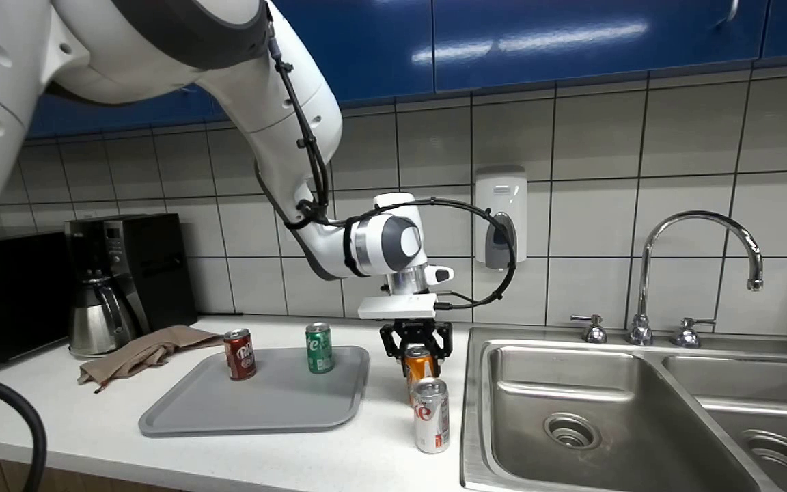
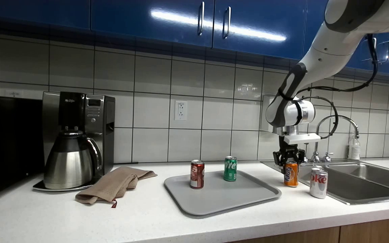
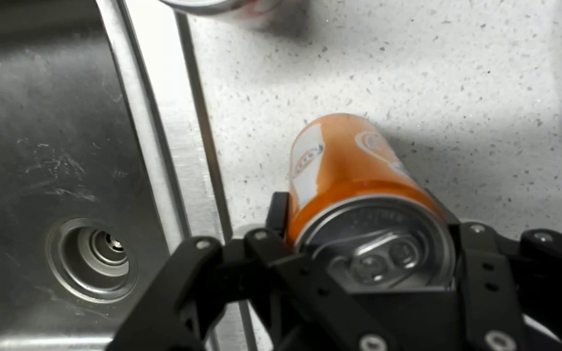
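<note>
Exterior views | red can (image 1: 240, 354), on the tray (image 2: 225, 200): "Dr P" | green can (image 2: 230, 169), on the tray: "ite" | silver can (image 2: 318, 183), right of the tray: red "oke" | orange can (image 2: 291, 174), right of the tray: sideways, apparently "Fanta"; blurred in the wrist view | coffee maker (image 2: 79, 122), left of the tray: "Mr. Coffee" in small pale script

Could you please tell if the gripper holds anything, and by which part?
The gripper holds the orange can by the sides of its upper part.
</note>
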Controlling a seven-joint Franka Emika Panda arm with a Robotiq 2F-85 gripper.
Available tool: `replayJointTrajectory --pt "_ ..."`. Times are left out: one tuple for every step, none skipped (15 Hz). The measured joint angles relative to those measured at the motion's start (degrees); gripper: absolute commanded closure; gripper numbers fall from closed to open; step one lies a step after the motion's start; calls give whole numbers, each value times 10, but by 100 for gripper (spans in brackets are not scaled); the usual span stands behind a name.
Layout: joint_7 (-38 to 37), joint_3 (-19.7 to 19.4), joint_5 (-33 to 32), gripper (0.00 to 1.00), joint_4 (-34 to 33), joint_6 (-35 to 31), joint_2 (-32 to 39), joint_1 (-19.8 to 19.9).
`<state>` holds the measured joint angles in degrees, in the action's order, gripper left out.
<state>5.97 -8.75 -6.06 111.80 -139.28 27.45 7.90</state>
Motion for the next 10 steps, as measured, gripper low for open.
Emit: replayJointTrajectory --pt "0 0 0 4 0 0 0 0" --pt "0 0 0 1 -1 0 0 0" --pt "1 0 0 0 -1 0 0 0" --pt "1 0 0 0 -2 0 0 0" --pt "1 0 0 0 -2 0 0 0" --pt "2 0 0 0 -3 0 0 0" --pt "3 1 0 0 -3 0 0 0" --pt "4 1 0 0 -4 0 0 0" --pt "5 1 0 0 -5 0 -1 0" --pt "7 1 0 0 -6 0 -2 0"
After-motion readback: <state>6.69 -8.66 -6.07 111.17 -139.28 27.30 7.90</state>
